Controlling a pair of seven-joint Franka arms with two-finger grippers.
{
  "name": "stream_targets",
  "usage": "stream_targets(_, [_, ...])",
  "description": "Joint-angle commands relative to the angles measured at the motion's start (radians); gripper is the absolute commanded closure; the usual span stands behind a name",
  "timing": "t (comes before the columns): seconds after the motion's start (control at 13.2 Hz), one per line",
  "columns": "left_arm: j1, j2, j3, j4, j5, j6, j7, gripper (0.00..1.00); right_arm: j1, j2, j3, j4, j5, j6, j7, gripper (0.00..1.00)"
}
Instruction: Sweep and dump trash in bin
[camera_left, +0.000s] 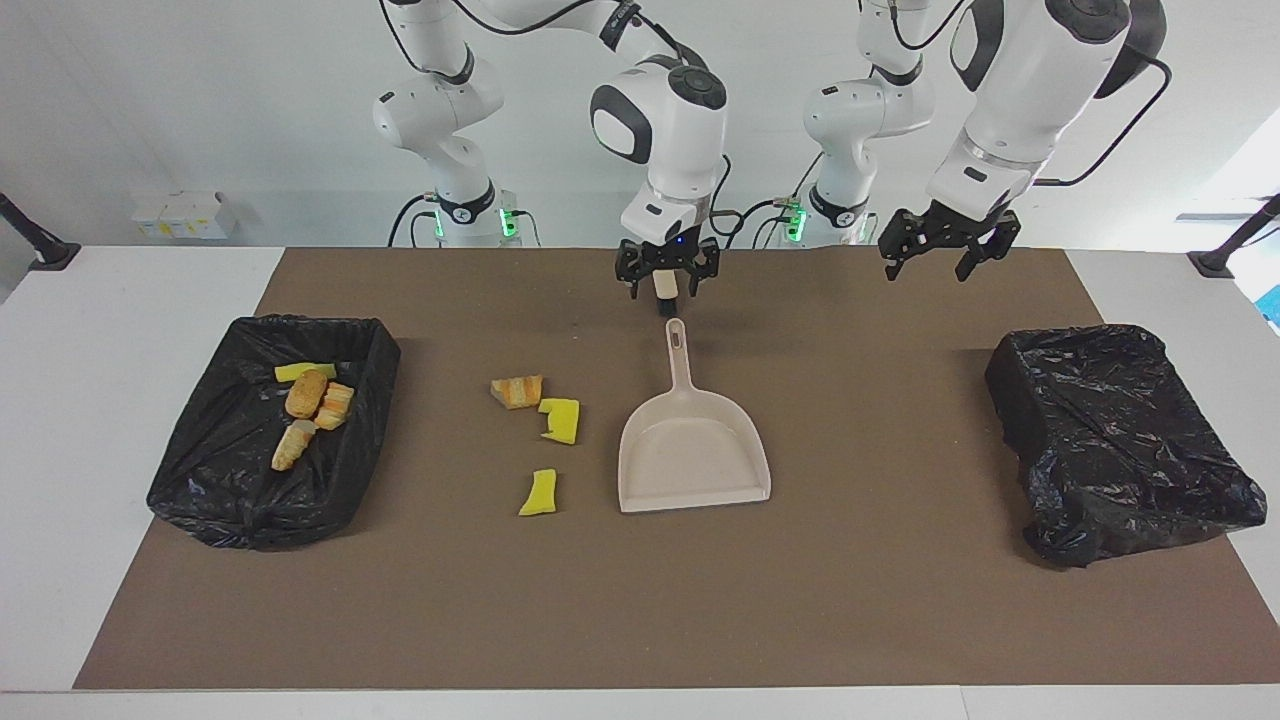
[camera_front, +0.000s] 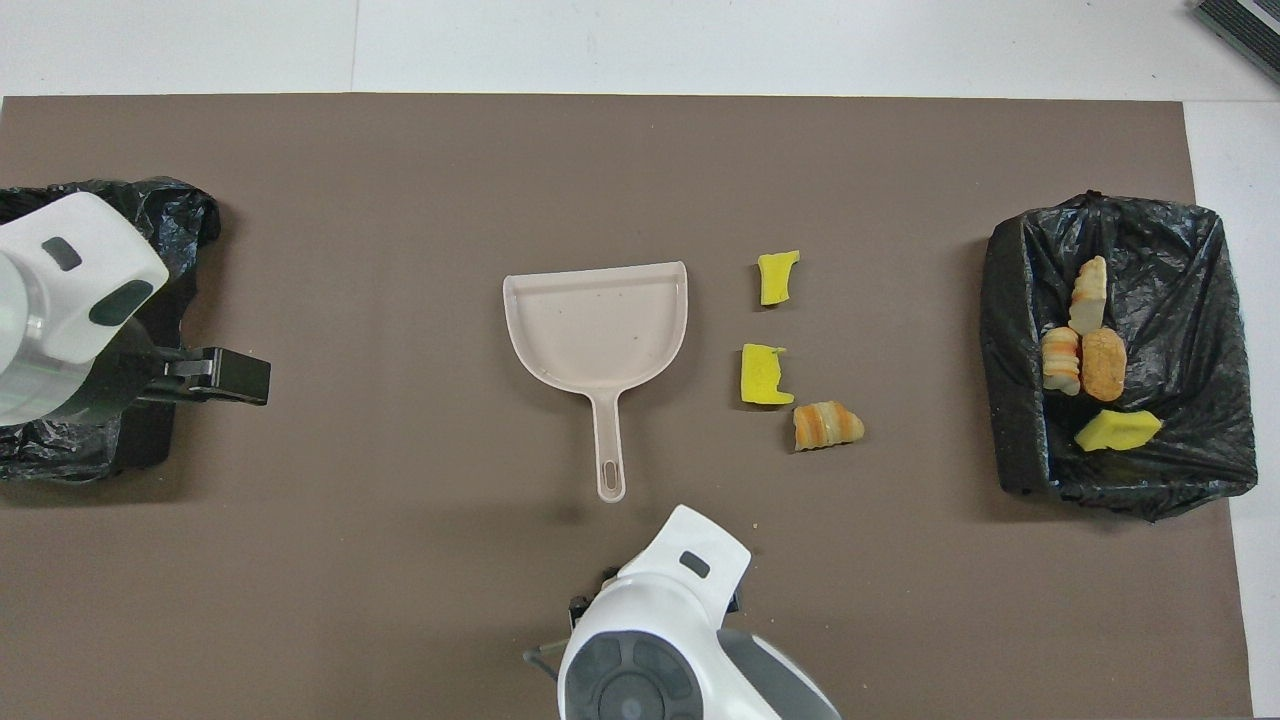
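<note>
The beige dustpan (camera_left: 693, 455) (camera_front: 598, 322) lies flat mid-mat, its handle (camera_left: 677, 350) pointing toward the robots. Three loose trash pieces sit beside it toward the right arm's end: a tan-orange lump (camera_left: 517, 391) (camera_front: 828, 425) and two yellow bits (camera_left: 560, 419) (camera_front: 778, 277). The black-lined bin (camera_left: 215, 495) (camera_front: 1010, 400) at that end holds several pieces. My right gripper (camera_left: 666, 278) hangs open and empty above the mat just past the handle's tip. My left gripper (camera_left: 941, 258) (camera_front: 215, 375) is open and raised over the mat beside the other bin.
A second black-lined bin (camera_left: 1120, 440) (camera_front: 110, 205) sits at the left arm's end, partly covered by the left arm in the overhead view. The brown mat (camera_left: 640, 600) covers most of the white table.
</note>
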Motion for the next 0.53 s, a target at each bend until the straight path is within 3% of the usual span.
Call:
stream_targets(0.0, [-0.004, -0.002, 0.039, 0.037, 0.019, -0.044, 0.011, 0.00, 0.042, -0.092, -0.003, -0.105, 0.079, 0.024, -0.009, 0.00])
stream_targets(0.46, [-0.031, -0.002, 0.094, 0.052, 0.017, -0.053, 0.083, 0.00, 0.152, -0.210, -0.003, -0.257, 0.203, 0.034, 0.010, 0.00])
